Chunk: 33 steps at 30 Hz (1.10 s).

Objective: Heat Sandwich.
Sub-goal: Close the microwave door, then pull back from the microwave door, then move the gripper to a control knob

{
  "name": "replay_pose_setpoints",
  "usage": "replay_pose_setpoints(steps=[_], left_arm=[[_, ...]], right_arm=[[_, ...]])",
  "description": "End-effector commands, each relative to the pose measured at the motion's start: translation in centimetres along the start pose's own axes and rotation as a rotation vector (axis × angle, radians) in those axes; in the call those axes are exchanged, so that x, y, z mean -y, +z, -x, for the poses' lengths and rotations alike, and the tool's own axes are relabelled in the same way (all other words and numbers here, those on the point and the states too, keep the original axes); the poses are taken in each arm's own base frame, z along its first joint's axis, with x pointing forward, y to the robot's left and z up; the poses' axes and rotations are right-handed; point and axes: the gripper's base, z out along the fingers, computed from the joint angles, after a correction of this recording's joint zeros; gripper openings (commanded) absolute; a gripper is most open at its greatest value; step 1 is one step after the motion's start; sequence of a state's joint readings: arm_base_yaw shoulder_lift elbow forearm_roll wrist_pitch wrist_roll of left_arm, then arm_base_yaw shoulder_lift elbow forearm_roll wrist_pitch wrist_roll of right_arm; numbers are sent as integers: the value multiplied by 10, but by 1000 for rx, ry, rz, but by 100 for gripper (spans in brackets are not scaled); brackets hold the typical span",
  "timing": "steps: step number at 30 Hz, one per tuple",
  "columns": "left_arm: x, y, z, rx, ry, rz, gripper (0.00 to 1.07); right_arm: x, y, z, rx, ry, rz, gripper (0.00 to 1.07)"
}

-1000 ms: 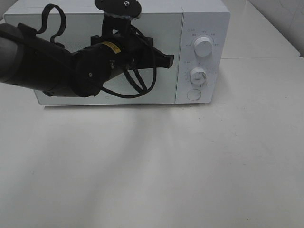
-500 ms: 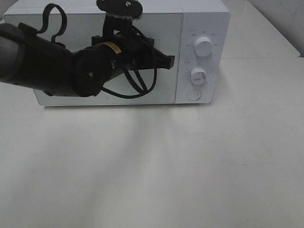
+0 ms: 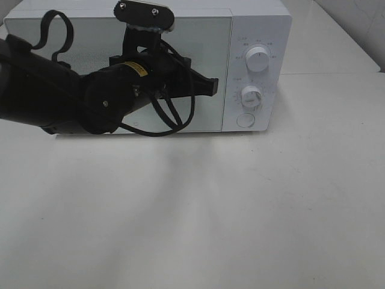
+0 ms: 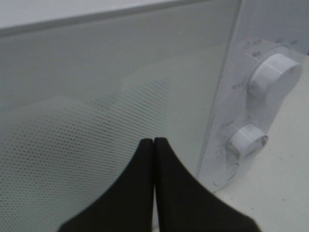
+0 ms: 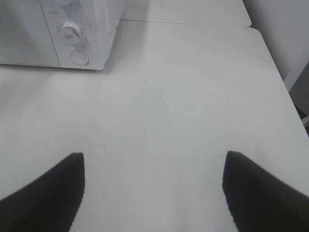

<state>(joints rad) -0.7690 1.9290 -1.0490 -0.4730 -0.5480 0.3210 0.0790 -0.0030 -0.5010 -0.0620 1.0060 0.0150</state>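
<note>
The sandwich is out of view. The white microwave (image 3: 258, 36) stands at the back of the table with its glass door (image 3: 204, 48) closed. My left gripper (image 3: 213, 86) is shut with nothing in it, and its tip hovers just in front of the door's right edge, beside the control panel. The left wrist view shows its closed fingertips (image 4: 154, 141) against the dotted door glass (image 4: 96, 96). My right gripper (image 5: 154, 154) is open and empty above the bare table, to the right of the microwave (image 5: 96, 29). It does not show in the exterior view.
The control panel carries an upper knob (image 3: 257, 59), a lower knob (image 3: 251, 95) and a round button (image 3: 245, 120). The white tabletop (image 3: 210, 211) spreads out in front of the microwave. The table's right edge (image 5: 277, 72) shows in the right wrist view.
The left arm has drawn back slightly, so its shut tip sits a little farther from the door. The right gripper has not visibly changed.
</note>
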Motion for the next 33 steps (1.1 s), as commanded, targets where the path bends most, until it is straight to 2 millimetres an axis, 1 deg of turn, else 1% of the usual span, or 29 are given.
replay_pose_setpoints(steps=[1, 2, 3, 4, 6, 7, 8, 9, 11, 12, 14, 15, 16, 17, 19, 20, 23, 24, 25, 26, 27, 28, 29, 30, 31, 33], left_arm=[[8, -10, 1, -80, -14, -51, 1], [11, -14, 0, -158, -15, -86, 13], [11, -14, 0, -158, -15, -86, 13], [13, -16, -3, -197, -15, -101, 24], [16, -22, -5, -293, -19, -141, 54], [17, -24, -7, -322, -13, -154, 89], [17, -24, -7, -322, -13, -154, 89], [18, -27, -8, -356, -13, -169, 103], [21, -35, -10, -449, -3, -213, 100], [21, -35, -10, -449, -3, -213, 100], [22, -41, -11, -508, 25, -244, 100], [22, -48, -12, -572, 97, -281, 100], [20, -52, -12, -606, 133, -294, 100], [20, -52, -12, -606, 133, -294, 100], [18, -61, -10, -666, 176, -313, 100], [15, -68, -7, -704, 223, -323, 100], [11, -76, -3, -741, 248, -329, 100], [7, -78, -1, -754, 244, -324, 100], [-2, -84, 3, -787, 223, -314, 100], [-2, -84, 3, -787, 223, -314, 100], [-8, -86, 4, -807, 204, -305, 100], [-15, -88, 6, -827, 182, -295, 100], [-30, -93, 9, -863, 140, -272, 100], [-39, -95, 11, -879, 118, -257, 100], [-39, -95, 11, -879, 118, -257, 100], [-56, -101, 16, -899, 75, -226, 100]], right_arm=[[1, -3, -2, 33, 10, -11, 76], [1, -3, -2, 33, 10, -11, 76], [1, -3, -2, 33, 10, -11, 76], [1, -3, -2, 33, 10, -11, 76], [1, -3, -2, 33, 10, -11, 76], [1, -3, -2, 33, 10, -11, 76], [1, -3, -2, 33, 10, -11, 76], [1, -3, -2, 33, 10, -11, 76], [1, -3, -2, 33, 10, -11, 76], [1, -3, -2, 33, 10, -11, 76], [1, -3, -2, 33, 10, -11, 76], [1, -3, -2, 33, 10, -11, 76], [1, -3, -2, 33, 10, -11, 76], [1, -3, -2, 33, 10, -11, 76], [1, -3, -2, 33, 10, -11, 76], [1, -3, -2, 33, 10, -12, 76], [1, -3, -2, 33, 10, -12, 76], [1, -3, -2, 33, 10, -12, 76], [1, -3, -2, 33, 10, -12, 76], [1, -3, -2, 33, 10, -12, 76], [1, -3, -2, 33, 10, -12, 76], [1, -3, -2, 33, 10, -12, 76], [1, -3, -2, 33, 10, -12, 76], [1, -3, -2, 33, 10, -12, 76], [1, -3, -2, 33, 10, -12, 76], [1, -3, -2, 33, 10, -12, 76]])
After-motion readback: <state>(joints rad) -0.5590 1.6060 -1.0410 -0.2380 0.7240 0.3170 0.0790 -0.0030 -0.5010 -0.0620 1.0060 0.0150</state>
